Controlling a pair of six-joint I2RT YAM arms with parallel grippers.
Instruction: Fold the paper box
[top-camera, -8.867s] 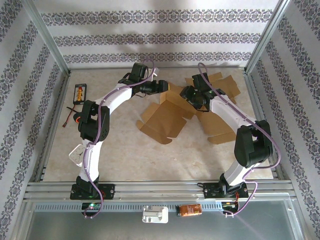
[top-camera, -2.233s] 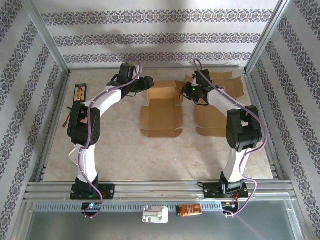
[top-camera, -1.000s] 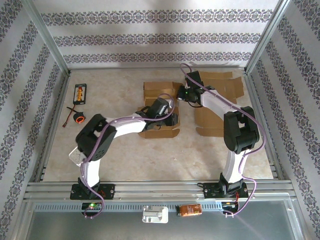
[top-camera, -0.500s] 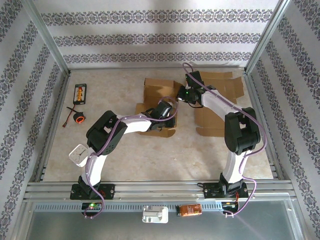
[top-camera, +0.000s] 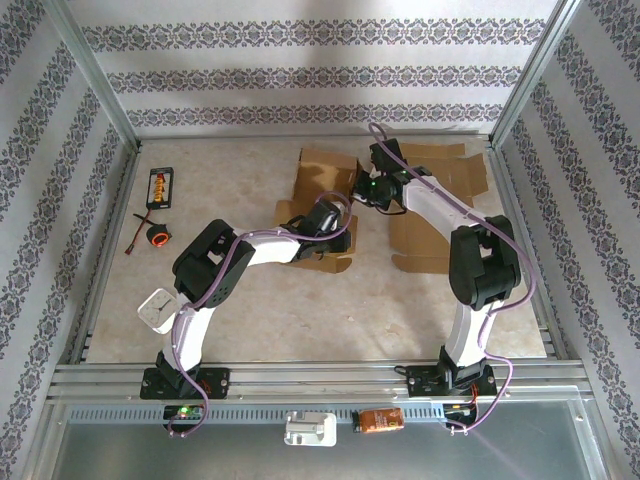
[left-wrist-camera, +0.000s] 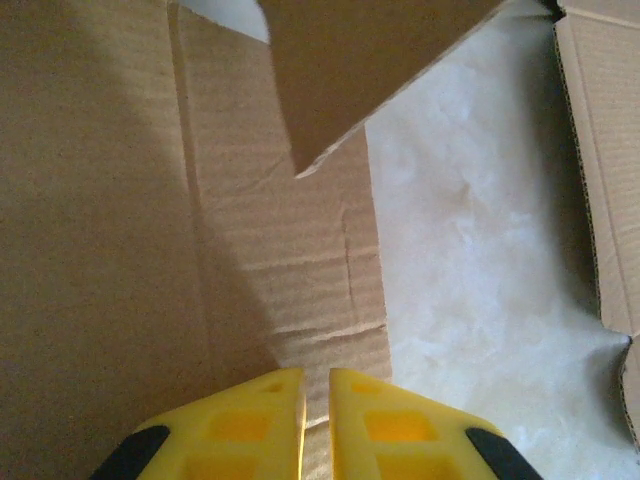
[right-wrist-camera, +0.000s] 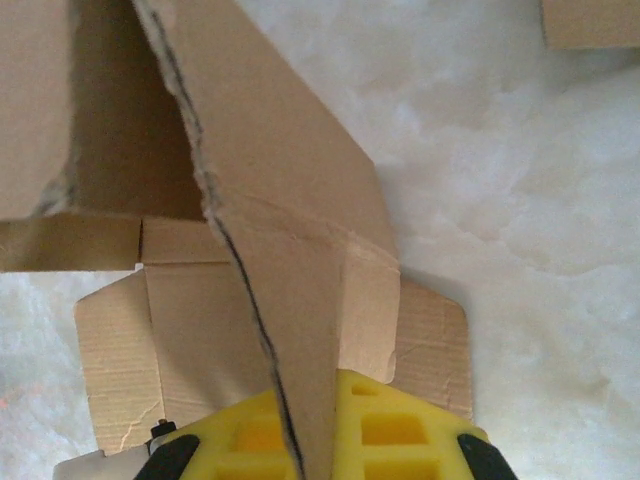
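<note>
Jaws on the right gripper (right-wrist-camera: 306, 398) are shut tight on a flap of the paper box (top-camera: 322, 178), and that flap stands up off the table (top-camera: 250, 300). Jaws on the left gripper (left-wrist-camera: 316, 385) are almost shut, with just a thin gap, and they pinch nothing, with their tips at the flat cardboard of the same box. The box sits half open in the middle of the table, toward the far wall, and a flat cardboard sheet (top-camera: 432, 235) lies just beside it on the right.
</note>
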